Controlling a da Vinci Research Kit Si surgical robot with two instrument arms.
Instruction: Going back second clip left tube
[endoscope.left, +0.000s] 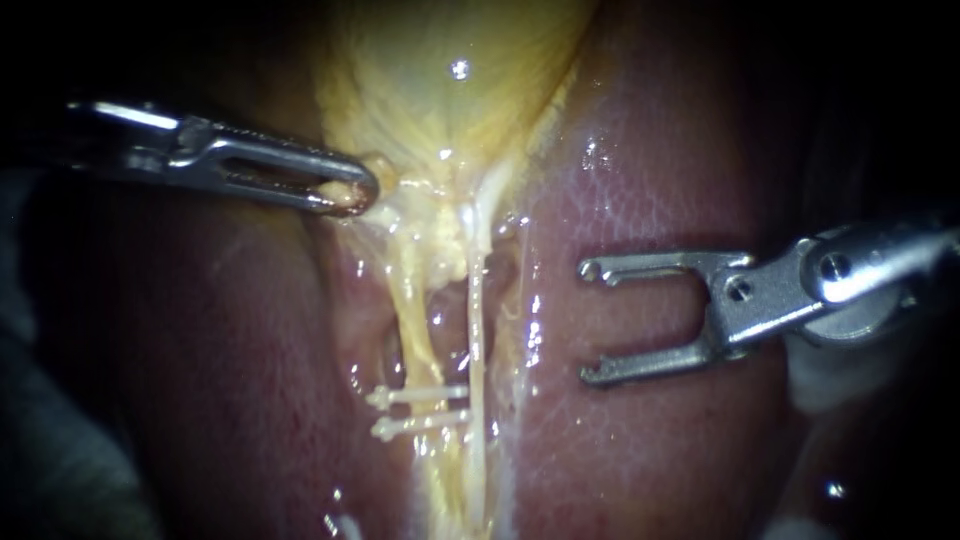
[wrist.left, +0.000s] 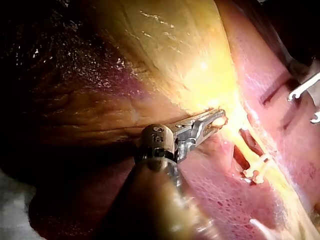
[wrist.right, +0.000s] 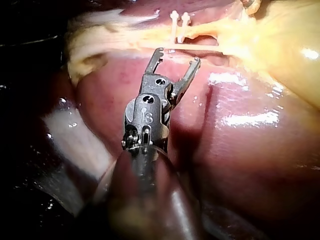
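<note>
Two white clips (endoscope.left: 420, 395) cross your left tube (endoscope.left: 412, 320). Your right instrument (endoscope.left: 592, 322) hangs beside it, jaws wide open, empty; your left instrument (endoscope.left: 355, 195) grips the gallbladder (endoscope.left: 440, 70).

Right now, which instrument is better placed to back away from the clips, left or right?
Right. The right instrument has open, empty jaws over the liver, beside the two clips on the left tube, so it can likely withdraw freely. The left instrument is shut on the gallbladder.
</note>
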